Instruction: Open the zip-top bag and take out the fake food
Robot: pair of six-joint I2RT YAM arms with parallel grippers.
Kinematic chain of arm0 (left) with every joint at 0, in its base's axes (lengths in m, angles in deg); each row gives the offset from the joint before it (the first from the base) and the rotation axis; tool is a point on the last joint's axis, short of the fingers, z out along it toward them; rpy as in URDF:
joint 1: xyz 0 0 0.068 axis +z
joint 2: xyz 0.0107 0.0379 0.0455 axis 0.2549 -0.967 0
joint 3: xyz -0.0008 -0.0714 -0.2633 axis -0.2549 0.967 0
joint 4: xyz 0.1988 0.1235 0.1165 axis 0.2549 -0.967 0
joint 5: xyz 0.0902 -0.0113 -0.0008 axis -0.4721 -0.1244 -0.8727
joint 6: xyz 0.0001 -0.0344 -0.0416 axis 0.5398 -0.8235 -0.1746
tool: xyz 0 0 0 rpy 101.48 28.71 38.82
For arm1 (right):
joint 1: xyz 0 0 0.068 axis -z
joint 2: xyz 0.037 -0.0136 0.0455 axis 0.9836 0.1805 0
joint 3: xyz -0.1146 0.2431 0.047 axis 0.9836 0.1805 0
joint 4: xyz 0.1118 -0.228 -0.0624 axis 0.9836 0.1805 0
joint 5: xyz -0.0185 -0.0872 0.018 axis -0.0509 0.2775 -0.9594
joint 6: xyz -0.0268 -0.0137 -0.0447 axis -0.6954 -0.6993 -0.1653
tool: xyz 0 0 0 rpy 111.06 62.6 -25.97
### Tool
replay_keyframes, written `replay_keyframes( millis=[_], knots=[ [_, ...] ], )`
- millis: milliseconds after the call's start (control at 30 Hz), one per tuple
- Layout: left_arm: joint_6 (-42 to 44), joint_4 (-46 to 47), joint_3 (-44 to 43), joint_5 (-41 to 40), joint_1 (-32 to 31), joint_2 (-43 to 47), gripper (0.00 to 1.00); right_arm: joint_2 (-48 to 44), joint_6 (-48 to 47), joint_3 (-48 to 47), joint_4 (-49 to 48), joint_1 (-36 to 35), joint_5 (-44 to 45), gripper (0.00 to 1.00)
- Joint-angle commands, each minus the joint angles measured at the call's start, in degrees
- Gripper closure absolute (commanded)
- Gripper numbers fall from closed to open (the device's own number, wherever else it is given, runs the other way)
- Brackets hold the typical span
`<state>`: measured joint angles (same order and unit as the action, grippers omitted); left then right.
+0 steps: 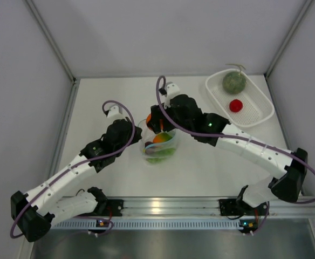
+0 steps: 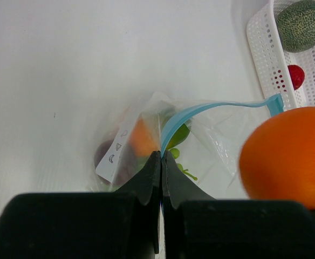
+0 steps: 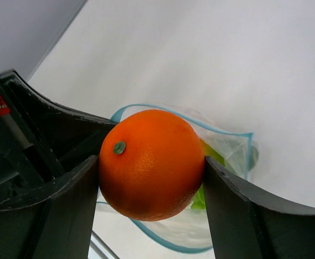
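The round orange ball [image 3: 146,154] clamped by the right gripper [image 3: 151,181] could be squeezed out, toppling the crinkly clear zip-top bag [image 2: 218,144] pinched by the left gripper [image 2: 161,157].

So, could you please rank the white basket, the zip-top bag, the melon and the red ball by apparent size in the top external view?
Largest to smallest:
1. white basket
2. zip-top bag
3. melon
4. red ball
No two look alike.
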<state>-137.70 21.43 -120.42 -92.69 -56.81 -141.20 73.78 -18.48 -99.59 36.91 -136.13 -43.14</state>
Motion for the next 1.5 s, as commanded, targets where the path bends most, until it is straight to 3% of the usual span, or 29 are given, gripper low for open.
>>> replay_keyframes(
  millis=[0, 167, 500, 667, 733, 867, 1267, 1433, 1467],
  knots=[
    [0.9, 0.6, -0.7, -1.1, 0.2, 1.1, 1.0, -6.3, -1.0, -2.7, 0.0, 3.4, -1.3, 0.49],
    [1.2, 0.4, -1.1, -1.1, 0.2, 1.2, 1.0, -11.1, -1.2, -0.3, 1.0, 11.5, -2.2, 0.49],
    [1.9, -0.4, -2.2, -1.3, 0.2, 1.2, 1.0, -16.7, -0.6, 8.4, 1.5, 39.3, -3.1, 0.5],
    [2.1, -0.5, -3.2, -1.1, 0.2, 0.7, 1.0, -15.0, 2.2, 13.6, -2.9, 50.9, -7.6, 0.51],
    [2.3, -0.4, -3.6, -1.0, 0.2, 0.6, 1.0, -12.1, 2.6, 13.7, -3.1, 54.6, -5.5, 0.51],
    [2.7, -0.5, -4.0, -0.6, 0.2, 0.7, 1.0, -5.1, 4.6, 13.5, -6.0, 62.9, -9.2, 0.51],
    [3.2, -1.5, -3.0, 0.8, 0.2, 1.4, 1.0, 11.5, 4.8, 6.6, -6.5, 67.3, -2.7, 0.46],
    [3.5, -1.5, -3.6, 2.1, 0.2, 1.1, 1.0, 15.7, 3.5, 4.0, -5.0, 67.7, -1.0, 0.3],
    [3.8, -1.5, -3.9, 2.5, 0.2, 0.8, 1.0, 15.6, 3.4, 3.7, -4.8, 67.7, -0.5, 0.2]
  ],
)
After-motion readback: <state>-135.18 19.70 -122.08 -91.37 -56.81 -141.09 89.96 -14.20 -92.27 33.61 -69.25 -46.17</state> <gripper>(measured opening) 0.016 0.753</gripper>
